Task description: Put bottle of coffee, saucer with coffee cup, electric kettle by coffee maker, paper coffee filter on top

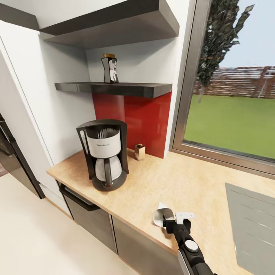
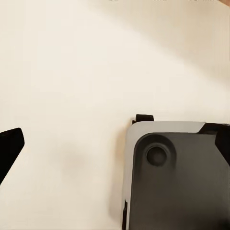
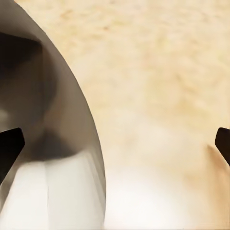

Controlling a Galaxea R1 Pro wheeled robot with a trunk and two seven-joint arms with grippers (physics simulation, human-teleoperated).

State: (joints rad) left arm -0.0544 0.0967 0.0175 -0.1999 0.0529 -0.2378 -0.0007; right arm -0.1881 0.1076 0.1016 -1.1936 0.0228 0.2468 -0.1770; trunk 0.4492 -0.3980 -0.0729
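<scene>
**Right claw spread wide at the filter**

The coffee maker (image 1: 104,152) stands on the kitchen countertop (image 1: 183,183), the bottle of coffee (image 1: 109,68) above it on the kitchen shelf (image 1: 114,88). Near the counter's front edge, the right gripper (image 1: 172,218) is released, jaws well apart, one finger against the paper coffee filter (image 1: 162,214). The left gripper is open and empty.

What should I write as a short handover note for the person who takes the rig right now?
Right hand: over the front of the light-wood kitchen countertop, at the small white paper coffee filter cone; a grip is not confirmed.
Left hand: fingers apart over pale floor, holding nothing.
Black-and-white drip coffee maker stands on the countertop; nothing on its top.
Small dark bottle of coffee with golden-brown lid is on the thin black kitchen shelf.
Done: coffee maker in place.
Left: filter, bottle, saucer with cup, kettle.
</scene>
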